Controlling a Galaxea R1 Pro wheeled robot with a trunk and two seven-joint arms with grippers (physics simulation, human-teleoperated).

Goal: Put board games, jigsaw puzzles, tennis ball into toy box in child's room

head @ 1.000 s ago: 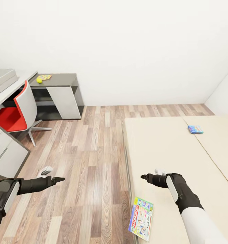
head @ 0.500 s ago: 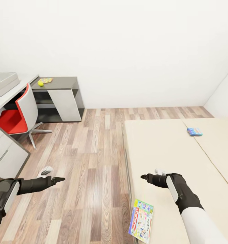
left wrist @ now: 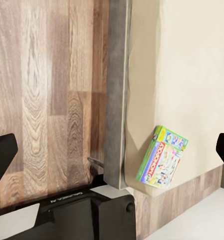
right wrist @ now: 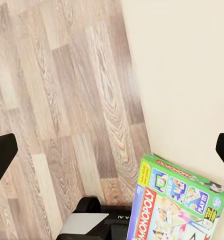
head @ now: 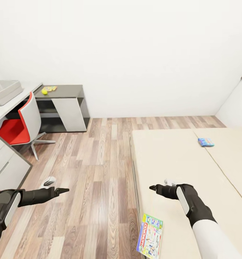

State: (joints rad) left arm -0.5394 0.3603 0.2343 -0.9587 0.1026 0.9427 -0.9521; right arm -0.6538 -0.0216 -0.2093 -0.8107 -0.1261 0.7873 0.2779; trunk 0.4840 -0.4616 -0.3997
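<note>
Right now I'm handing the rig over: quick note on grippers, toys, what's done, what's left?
Left gripper: open, empty, over the floor.
Right gripper: open, empty, over the bed.
Monopoly game: flat at the bed's near edge, nearest the right arm.
Blue game: far across the bed.
Tennis ball and a jigsaw puzzle: on the dark table by the far wall.
Toy box: on the white desk at left.
Done: nothing visibly boxed.
Left: everything.

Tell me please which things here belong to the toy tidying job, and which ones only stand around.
Job:
Monopoly game on the bed
blue game on the bed
tennis ball and jigsaw puzzle on the far table
toy box

Lying about:
red chair
grey-white drawers
</note>
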